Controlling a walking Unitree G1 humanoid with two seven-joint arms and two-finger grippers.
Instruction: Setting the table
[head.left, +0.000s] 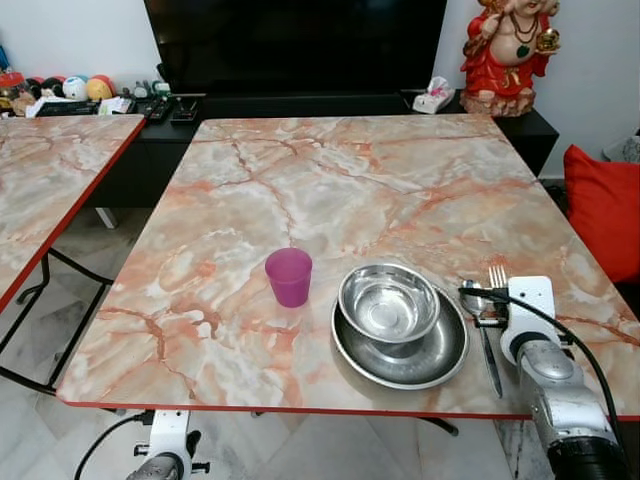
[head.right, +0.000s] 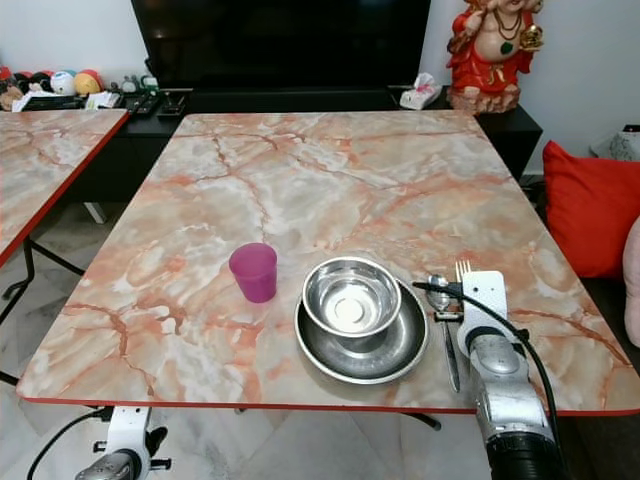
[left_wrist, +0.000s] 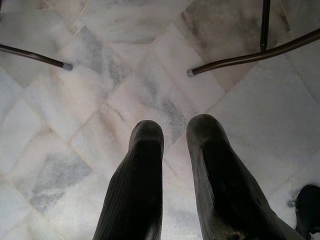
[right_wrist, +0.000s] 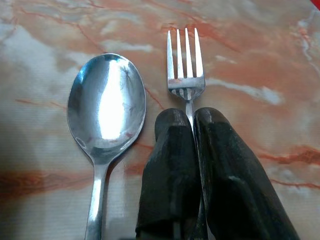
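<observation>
**Fork pinched beside the plate**

The marble table (head.left: 300, 170) carries a steel plate (head.left: 400, 352) near its front edge, with a steel bowl (head.left: 388, 302) resting in it. A purple cup (head.left: 289, 276) stands just left of the plate. Right of the plate, a spoon (right_wrist: 104, 120) lies flat beside the fork (right_wrist: 185, 70), whose handle the right gripper (right_wrist: 192, 122) pinches with jaws pressed together. The left gripper (left_wrist: 175, 137) hangs below the table over floor tiles, jaws slightly parted, holding nothing.

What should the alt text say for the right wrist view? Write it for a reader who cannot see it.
Two black fingers of the right gripper are shut on the handle of a fork, its tines pointing away over the marble-patterned table. A spoon lies bowl up on the table beside the fork.
</observation>
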